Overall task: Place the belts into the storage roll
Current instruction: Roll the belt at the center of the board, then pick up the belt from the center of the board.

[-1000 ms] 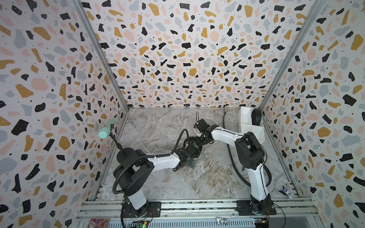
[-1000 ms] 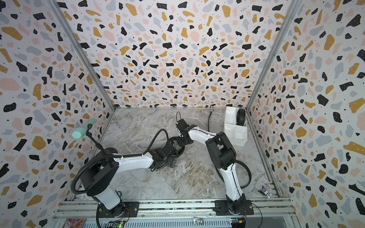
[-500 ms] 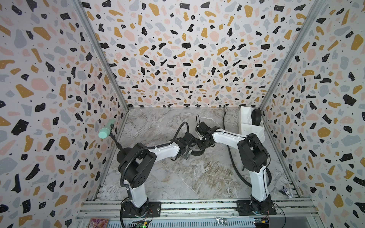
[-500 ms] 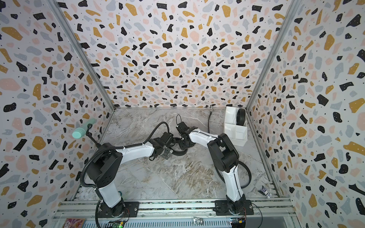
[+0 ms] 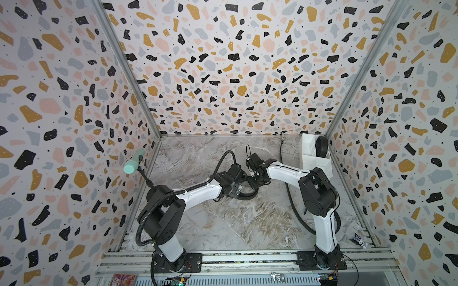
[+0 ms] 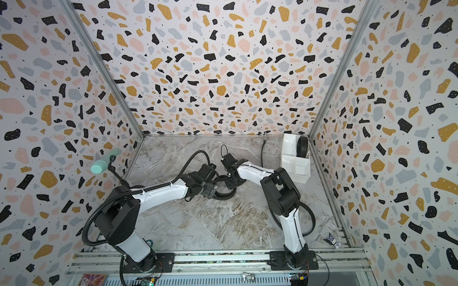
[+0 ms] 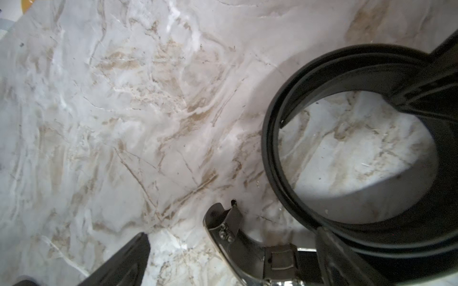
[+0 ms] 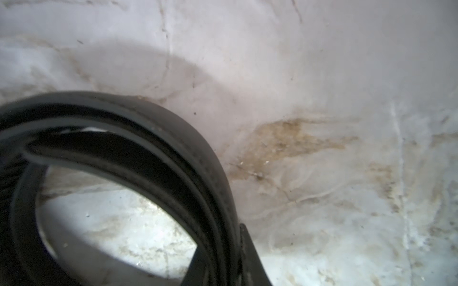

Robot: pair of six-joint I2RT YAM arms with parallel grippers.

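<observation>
Black coiled belt [image 7: 270,148] pinched by R fingers [image 8: 250,258]; L fingers [image 7: 124,262] wide open.

Both arms are reaching toward the middle of the marble table [image 5: 235,222], with the left gripper [image 5: 236,192] and right gripper [image 5: 256,182] meeting over a coiled belt [image 5: 247,196]. A rolled belt [image 5: 322,146] is sitting in the white divided box [image 5: 309,158] in the far right corner, while a thin black belt [image 5: 288,195] is trailing past the right arm.

Pair: left arm [image 5: 198,195], right arm [image 5: 285,172]. White link shells, black joints; ribbed black hose [image 5: 137,231] along left.
</observation>
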